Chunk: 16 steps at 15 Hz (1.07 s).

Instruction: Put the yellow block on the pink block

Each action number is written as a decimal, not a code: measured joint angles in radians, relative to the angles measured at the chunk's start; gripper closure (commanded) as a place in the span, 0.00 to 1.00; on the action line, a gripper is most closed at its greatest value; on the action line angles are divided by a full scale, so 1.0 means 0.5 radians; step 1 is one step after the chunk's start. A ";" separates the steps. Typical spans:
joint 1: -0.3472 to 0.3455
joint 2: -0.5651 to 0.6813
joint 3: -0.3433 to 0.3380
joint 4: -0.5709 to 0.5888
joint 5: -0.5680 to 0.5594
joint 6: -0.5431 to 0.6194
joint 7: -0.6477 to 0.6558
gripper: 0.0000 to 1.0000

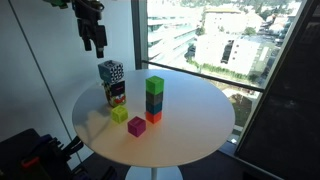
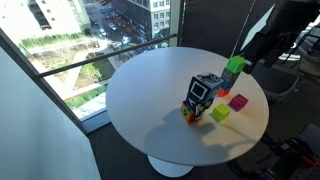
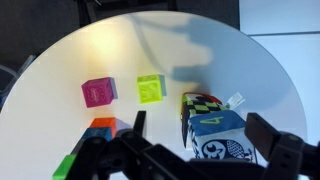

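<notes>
The yellow block (image 1: pixel 120 114) lies on the white round table (image 1: pixel 190 130), apart from the pink block (image 1: pixel 137 126) beside it. Both also show in an exterior view, yellow (image 2: pixel 220 113) and pink (image 2: pixel 239 102), and in the wrist view, yellow (image 3: pixel 150 88) to the right of pink (image 3: pixel 98 92). My gripper (image 1: pixel 95 40) hangs high above the table, open and empty. In the wrist view its fingers (image 3: pixel 205 135) frame a stack of patterned soft cubes (image 3: pixel 215 125), not the blocks.
The patterned soft cubes (image 1: pixel 112 85) stand near the yellow block. A tall stack of green, blue and orange-red cubes (image 1: pixel 154 100) stands close to the pink block; it also shows in an exterior view (image 2: pixel 232 72). Windows run behind the table.
</notes>
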 measured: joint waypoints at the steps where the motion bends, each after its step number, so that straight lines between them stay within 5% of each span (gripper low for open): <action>1: 0.000 0.029 -0.016 0.011 0.000 0.004 -0.032 0.00; 16: 0.004 0.102 -0.043 0.029 -0.009 0.007 -0.065 0.00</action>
